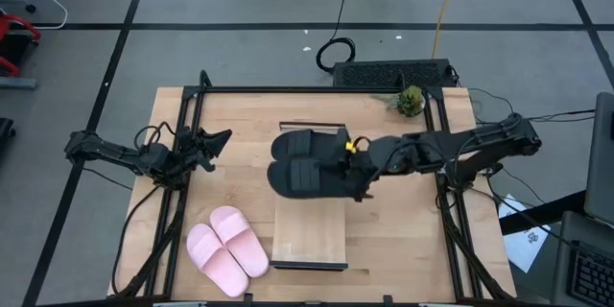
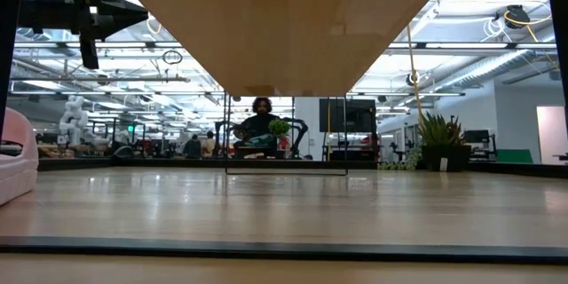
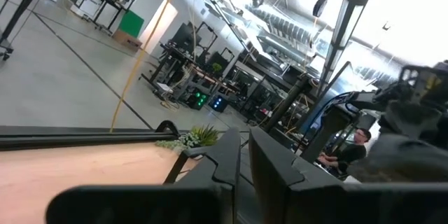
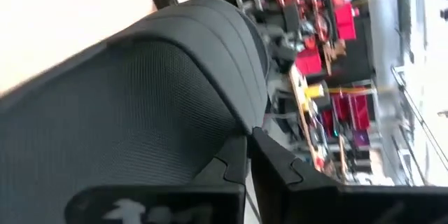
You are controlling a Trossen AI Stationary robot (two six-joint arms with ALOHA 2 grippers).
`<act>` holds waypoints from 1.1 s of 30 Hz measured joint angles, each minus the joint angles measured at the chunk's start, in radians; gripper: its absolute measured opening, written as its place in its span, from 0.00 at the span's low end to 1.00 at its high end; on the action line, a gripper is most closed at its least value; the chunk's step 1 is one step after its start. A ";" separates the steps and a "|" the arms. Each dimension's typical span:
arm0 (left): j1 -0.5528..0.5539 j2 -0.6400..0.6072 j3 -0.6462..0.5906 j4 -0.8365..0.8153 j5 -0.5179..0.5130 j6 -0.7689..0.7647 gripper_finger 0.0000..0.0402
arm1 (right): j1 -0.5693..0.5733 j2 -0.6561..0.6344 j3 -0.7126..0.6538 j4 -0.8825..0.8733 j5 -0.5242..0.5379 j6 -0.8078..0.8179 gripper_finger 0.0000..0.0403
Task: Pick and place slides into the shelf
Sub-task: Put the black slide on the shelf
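One matte black slide lies on the far half of the pale shelf board (image 1: 309, 230) and my right gripper holds a nearer one above the board, both pointing across it. My right gripper (image 1: 358, 171) is at their right ends, shut, with a ribbed black strap (image 4: 175, 77) filling its wrist view. The pink pair (image 1: 226, 249) rests sole-down on the table left of the shelf; one pink slide (image 2: 13, 164) shows in the low view. My left gripper (image 1: 219, 142) hovers shut over the table's left part, touching nothing; it also shows up high in the low view (image 2: 120, 13). My right gripper is shut, and its fingers pinch the edge of the nearer black slide. It comes level from the table's right side. The slide's thin edge is between the fingers. The slide is held up above the shelf.
A small green plant (image 1: 411, 101) stands at the table's far right corner. A black frame (image 1: 182, 153) runs along the table's edges. The shelf board's near half is bare wood. In the low view the shelf's underside (image 2: 284, 27) hangs above the tabletop. People sit in the room beyond.
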 joint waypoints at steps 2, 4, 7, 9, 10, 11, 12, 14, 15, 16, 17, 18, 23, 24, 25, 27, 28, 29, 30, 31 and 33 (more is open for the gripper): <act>0.000 0.000 0.000 0.000 0.000 0.000 0.08 | 0.012 0.012 0.000 0.000 -0.003 0.004 0.00; 0.000 0.000 0.000 -0.001 0.001 0.000 0.08 | 0.016 0.026 0.000 0.000 -0.006 0.010 0.00; 0.000 0.000 0.000 -0.001 0.001 -0.001 0.08 | 0.015 0.049 0.000 -0.001 -0.029 0.029 0.00; 0.000 0.000 0.000 -0.001 0.001 -0.001 0.08 | 0.014 0.063 0.000 -0.001 -0.046 0.033 0.00; 0.000 0.000 0.000 -0.001 0.001 -0.001 0.08 | 0.014 0.070 0.000 0.000 -0.052 0.034 0.00; 0.000 0.000 0.000 -0.001 0.001 0.000 0.08 | 0.014 0.076 0.000 -0.001 -0.054 0.035 0.00; 0.000 0.000 0.000 -0.001 0.001 0.000 0.08 | 0.013 0.083 0.000 -0.001 -0.058 0.038 0.00; 0.000 0.000 0.000 -0.001 0.001 0.000 0.08 | 0.010 0.097 0.000 -0.001 -0.059 0.040 0.00; 0.000 0.000 0.000 -0.001 0.001 0.002 0.08 | 0.008 0.106 0.000 -0.002 -0.062 0.041 0.00; 0.000 0.000 0.000 -0.001 0.001 0.002 0.08 | 0.007 0.111 0.000 -0.002 -0.066 0.043 0.00; 0.000 0.000 0.000 -0.001 0.001 0.002 0.08 | 0.006 0.118 0.000 -0.006 -0.074 0.043 0.00; 0.000 0.000 0.000 -0.001 0.001 0.002 0.08 | 0.005 0.123 0.000 -0.008 -0.079 0.043 0.00; 0.000 0.000 0.000 -0.001 0.002 0.005 0.08 | -0.012 0.140 0.000 -0.025 -0.085 0.051 0.00; 0.000 0.000 0.000 -0.001 0.001 0.005 0.08 | -0.019 0.142 0.000 -0.034 -0.086 0.063 0.00; 0.000 0.000 0.000 -0.001 0.001 0.005 0.08 | -0.025 0.148 0.000 -0.029 -0.085 0.070 0.00; 0.000 0.000 0.000 -0.001 0.001 0.013 0.08 | -0.037 0.154 0.000 -0.020 -0.083 0.069 0.00; 0.000 0.000 0.000 0.000 0.001 0.017 0.08 | -0.040 0.157 0.000 -0.030 -0.083 0.068 0.00; 0.000 0.000 0.000 0.000 0.001 0.017 0.08 | -0.044 0.163 0.000 -0.033 -0.083 0.068 0.00; 0.000 0.000 0.000 -0.001 0.000 0.017 0.08 | -0.048 0.170 0.000 -0.024 -0.084 0.066 0.00; 0.000 0.000 0.000 0.000 -0.002 0.018 0.08 | -0.053 0.173 0.000 -0.021 -0.086 0.066 0.00; 0.000 0.000 0.000 0.000 -0.002 0.017 0.08 | -0.054 0.181 0.000 -0.045 -0.107 0.066 0.00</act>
